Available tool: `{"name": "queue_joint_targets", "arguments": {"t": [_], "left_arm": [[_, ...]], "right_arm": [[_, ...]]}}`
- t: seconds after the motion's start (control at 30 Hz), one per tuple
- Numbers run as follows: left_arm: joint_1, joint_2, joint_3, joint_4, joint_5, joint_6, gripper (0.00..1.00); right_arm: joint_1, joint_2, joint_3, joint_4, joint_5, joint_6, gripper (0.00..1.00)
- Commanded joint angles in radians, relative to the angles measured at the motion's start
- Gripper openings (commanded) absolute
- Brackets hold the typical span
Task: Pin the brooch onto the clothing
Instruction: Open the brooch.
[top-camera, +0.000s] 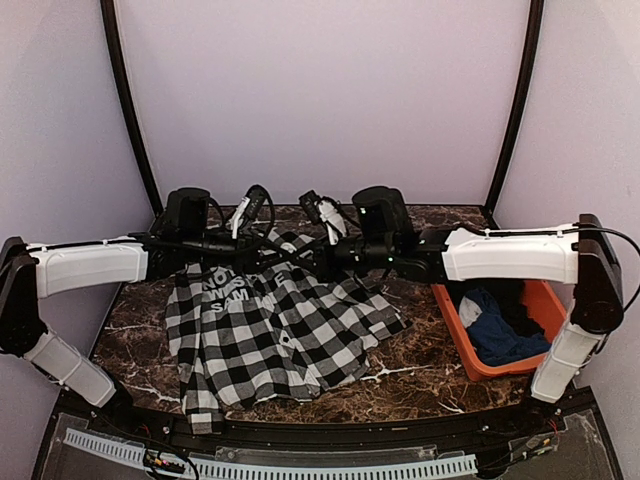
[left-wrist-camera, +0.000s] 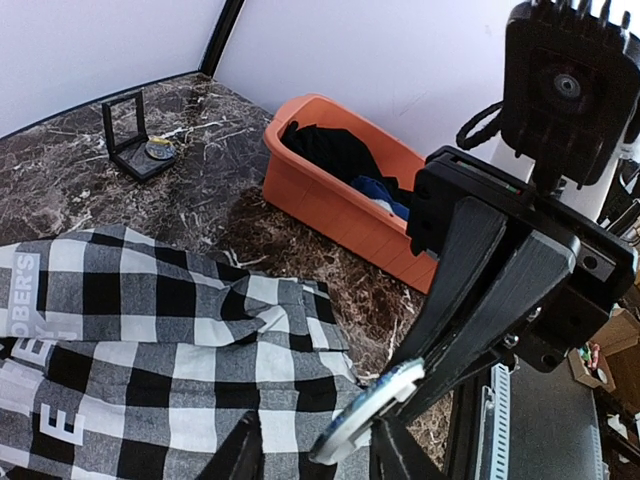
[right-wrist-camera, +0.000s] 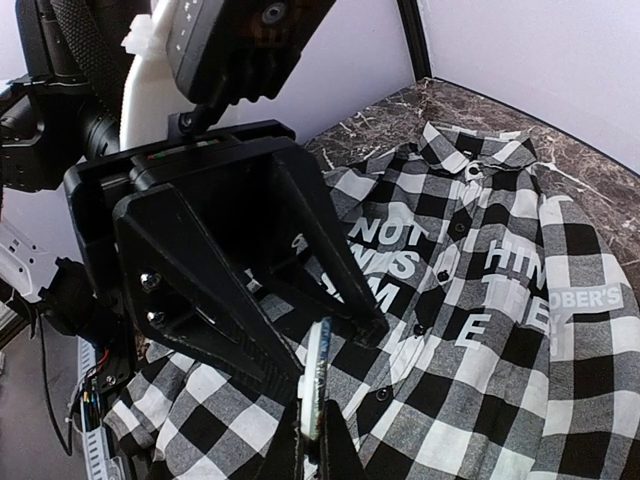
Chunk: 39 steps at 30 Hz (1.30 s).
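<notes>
Read "NOT" and "OBER'S" in white block letters on black-and-white checked flannel shirt (right-wrist-camera: 480, 300); couldn't make out the rest.

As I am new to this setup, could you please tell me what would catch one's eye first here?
A black-and-white checked shirt with white lettering lies spread across the middle of the dark marble table. Above it the right tool, meeting the left tool, pinches a round brooch. An orange bin of dark clothes sits at the right.

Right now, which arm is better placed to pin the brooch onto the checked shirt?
Right. The right end effector is shut on the brooch over the checked shirt. The left end effector stands open beside the brooch and grips nothing.
</notes>
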Motion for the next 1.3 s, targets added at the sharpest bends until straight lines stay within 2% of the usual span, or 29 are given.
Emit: {"name": "queue_joint_targets", "arguments": {"t": [0.0,0.13,0.33,0.5,0.63,0.8,1.03,1.27], "left_arm": [[-0.106,-0.047,0.016,0.095,0.256,-0.026,0.42],[-0.069,-0.072,-0.021,0.222,0.297,-0.111,0.56],[0.000,-0.069,-0.097,0.642,0.387,-0.371,0.79],[0.008,-0.039,-0.121,0.827,0.429,-0.527,0.87],[0.012,-0.003,-0.127,0.960,0.439,-0.628,0.88],[0.036,0.054,-0.107,0.932,0.420,-0.663,0.86],[0.049,0.107,-0.106,0.914,0.377,-0.685,0.75],[0.050,0.147,-0.112,0.946,0.343,-0.733,0.59]], "right_arm": [[0.011,-0.009,0.003,0.244,-0.043,0.006,0.00],[0.003,-0.051,-0.054,0.237,-0.015,-0.009,0.00],[-0.020,-0.103,-0.112,0.223,0.029,0.000,0.00],[-0.040,-0.114,-0.126,0.207,0.058,0.022,0.00],[-0.048,-0.119,-0.141,0.229,0.051,0.030,0.00],[-0.046,-0.132,-0.167,0.272,0.026,0.013,0.00],[-0.030,-0.142,-0.186,0.297,0.059,-0.062,0.00],[0.035,-0.103,-0.170,0.327,0.188,-0.193,0.00]]}}
